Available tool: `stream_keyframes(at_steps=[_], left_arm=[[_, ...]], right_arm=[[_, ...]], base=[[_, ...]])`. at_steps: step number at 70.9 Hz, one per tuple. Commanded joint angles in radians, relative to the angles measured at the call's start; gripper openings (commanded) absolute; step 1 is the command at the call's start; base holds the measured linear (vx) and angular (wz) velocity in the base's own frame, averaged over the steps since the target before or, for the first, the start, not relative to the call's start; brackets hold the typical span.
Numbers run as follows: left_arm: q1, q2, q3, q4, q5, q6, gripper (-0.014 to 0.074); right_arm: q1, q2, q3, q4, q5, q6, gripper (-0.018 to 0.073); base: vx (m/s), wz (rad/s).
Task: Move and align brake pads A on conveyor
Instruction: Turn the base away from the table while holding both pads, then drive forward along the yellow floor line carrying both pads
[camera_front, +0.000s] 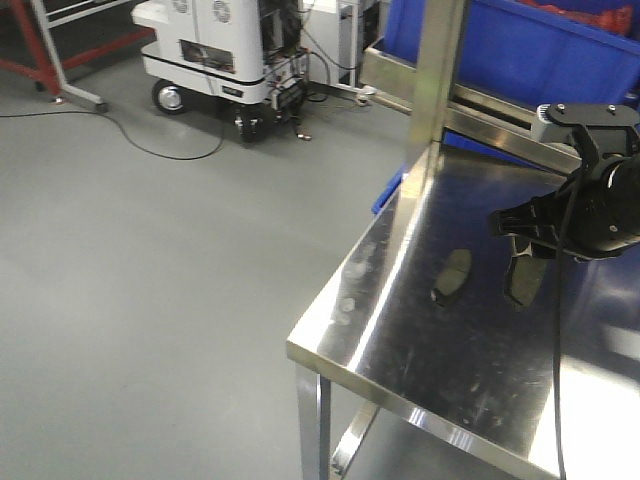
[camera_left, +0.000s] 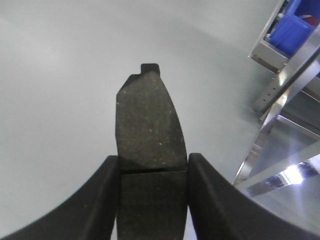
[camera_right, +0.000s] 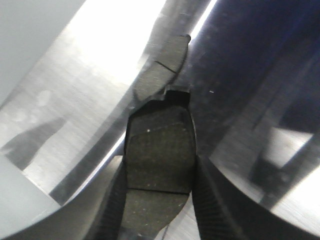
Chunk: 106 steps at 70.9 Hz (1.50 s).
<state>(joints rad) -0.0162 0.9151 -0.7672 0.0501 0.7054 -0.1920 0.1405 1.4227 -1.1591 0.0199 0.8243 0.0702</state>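
Observation:
My right gripper (camera_right: 159, 167) is shut on a dark grey brake pad (camera_right: 159, 145), its fingers pressing the pad's two long sides near the cross groove. In the front view this gripper (camera_front: 525, 250) holds that pad (camera_front: 522, 283) well above the shiny steel table (camera_front: 400, 340). A second brake pad (camera_front: 452, 275) lies flat on the steel to its left, and shows right ahead of the held one as a brake pad (camera_right: 162, 67). My left gripper (camera_left: 152, 162) is shut on another brake pad (camera_left: 147, 120), held out over grey floor. The conveyor is out of view.
A steel post (camera_front: 440, 80) rises from the table's back edge, with blue bins (camera_front: 520, 40) behind it. The table's left and front edges drop to grey floor. A white wheeled machine (camera_front: 215, 50) with cables stands far left. A steel frame (camera_left: 280, 90) flanks the left gripper.

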Motion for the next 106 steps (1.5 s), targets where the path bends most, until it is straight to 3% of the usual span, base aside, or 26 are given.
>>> stream_keyframes(at_steps=[1, 106], left_arm=[[-0.006, -0.014, -0.03, 0.005, -0.075, -0.001, 0.0118], [-0.006, -0.014, -0.03, 0.005, -0.075, -0.001, 0.0118]], right_arm=[[-0.001, -0.038, -0.028, 0.001, -0.057, -0.005, 0.0088], [-0.001, -0.038, -0.028, 0.001, -0.057, -0.005, 0.0088]], base=[[-0.04, 0.33], [0.04, 0.36]])
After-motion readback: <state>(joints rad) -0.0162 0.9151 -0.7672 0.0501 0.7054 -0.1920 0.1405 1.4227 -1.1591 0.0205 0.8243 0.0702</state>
